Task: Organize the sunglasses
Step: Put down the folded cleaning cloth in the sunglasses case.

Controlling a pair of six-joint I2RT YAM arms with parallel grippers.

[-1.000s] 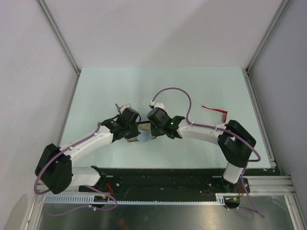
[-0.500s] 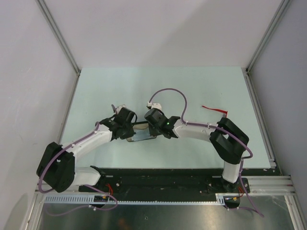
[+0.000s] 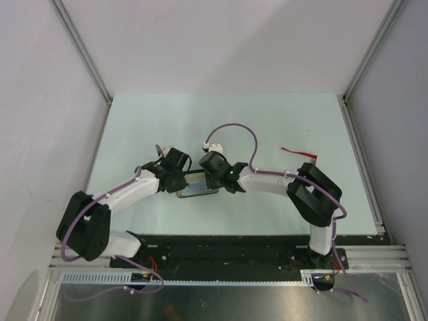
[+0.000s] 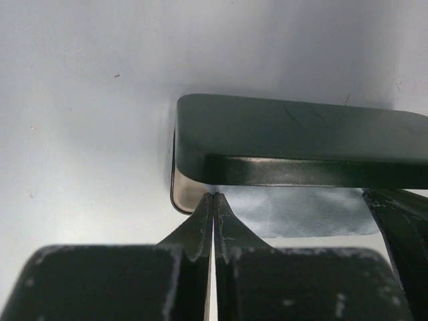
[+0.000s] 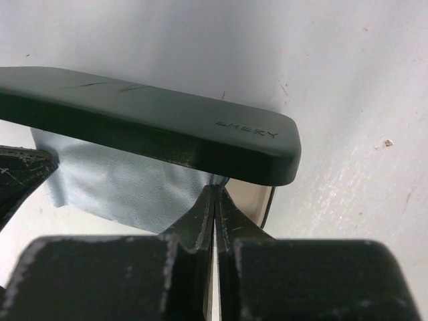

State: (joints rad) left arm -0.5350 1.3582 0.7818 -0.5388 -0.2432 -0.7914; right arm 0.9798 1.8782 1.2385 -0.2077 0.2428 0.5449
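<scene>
The red sunglasses lie on the table at the right, apart from both arms. A black case lies open at the table's middle, its lid raised over a cream lining. A grey-blue cloth lies in the case mouth under the lid; it also shows in the right wrist view. My left gripper is shut, its tips pinching the cloth's left corner. My right gripper is shut, its tips on the cloth's right corner.
The pale green table has metal rails along its left and right sides and a black base strip at the near edge. The two arms meet over the case, with purple cables looping above them.
Both grippers have moved slightly left and down with the cloth. The cloth, earlier hanging between them in front of the case, now lies in the open case.
</scene>
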